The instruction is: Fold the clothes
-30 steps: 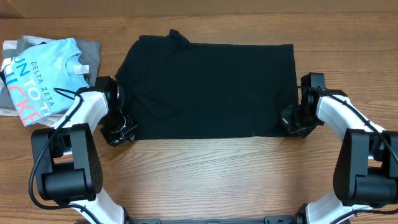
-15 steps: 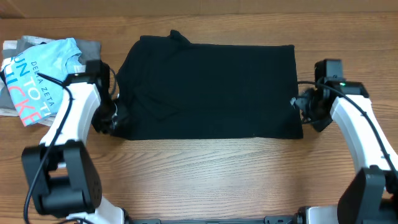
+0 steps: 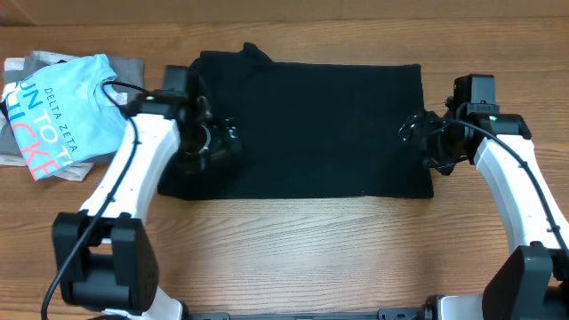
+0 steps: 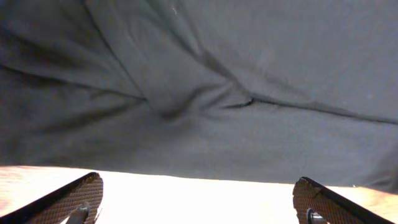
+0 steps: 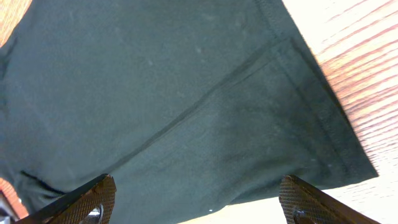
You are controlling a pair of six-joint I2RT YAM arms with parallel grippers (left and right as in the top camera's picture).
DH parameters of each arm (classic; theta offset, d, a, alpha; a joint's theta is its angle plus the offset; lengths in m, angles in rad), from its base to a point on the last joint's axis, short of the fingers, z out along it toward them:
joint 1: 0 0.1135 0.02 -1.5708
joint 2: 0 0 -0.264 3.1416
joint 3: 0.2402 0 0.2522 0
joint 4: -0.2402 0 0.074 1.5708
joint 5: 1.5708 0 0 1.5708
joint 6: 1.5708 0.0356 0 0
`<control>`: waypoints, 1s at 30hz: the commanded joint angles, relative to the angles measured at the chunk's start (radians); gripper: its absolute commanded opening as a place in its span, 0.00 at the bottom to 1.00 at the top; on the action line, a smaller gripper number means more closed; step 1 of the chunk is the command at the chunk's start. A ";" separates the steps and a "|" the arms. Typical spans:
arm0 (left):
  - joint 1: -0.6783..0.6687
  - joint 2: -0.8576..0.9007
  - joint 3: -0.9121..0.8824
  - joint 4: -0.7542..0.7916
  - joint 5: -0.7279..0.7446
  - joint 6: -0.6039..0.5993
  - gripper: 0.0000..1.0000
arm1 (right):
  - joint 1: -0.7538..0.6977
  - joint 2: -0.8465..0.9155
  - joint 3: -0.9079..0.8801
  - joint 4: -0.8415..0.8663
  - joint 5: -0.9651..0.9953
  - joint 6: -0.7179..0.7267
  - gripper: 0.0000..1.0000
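The clothes, a plain black T-shirt (image 3: 311,124), lie flat on the wooden table (image 3: 293,249) in a wide rectangle. A sleeve tip pokes out at the back left. My left gripper (image 3: 222,142) hovers over the shirt's left part. It is open, with nothing between its fingers. In the left wrist view the gripper (image 4: 199,202) spans the creased black shirt (image 4: 205,81) and the bright table edge. My right gripper (image 3: 412,133) hangs over the shirt's right edge, also open and empty. The right wrist view has that gripper (image 5: 196,202) above the hemmed cloth (image 5: 168,93).
A light-blue T-shirt printed "DELTA ZETA" (image 3: 58,107) lies on a grey folded shirt (image 3: 133,71) at the back left, close to my left arm. Bare wood runs along the front of the table.
Both grippers were shut at the shirt's front corners; they have opened and let go. Both arms have moved back over the shirt, the left one also inward.
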 commanded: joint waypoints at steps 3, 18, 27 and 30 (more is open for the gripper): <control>-0.037 0.078 0.008 0.019 -0.108 -0.218 1.00 | 0.009 -0.007 0.013 -0.003 -0.015 -0.017 0.90; -0.037 0.201 0.009 0.078 -0.103 -0.297 0.98 | 0.009 -0.007 0.013 -0.025 0.019 -0.024 0.94; -0.036 0.238 0.009 0.121 -0.092 -0.296 0.87 | 0.009 -0.007 0.013 -0.024 0.019 -0.024 0.94; -0.036 0.238 0.009 0.136 -0.095 -0.296 0.85 | 0.009 -0.007 0.013 -0.025 0.019 -0.024 0.94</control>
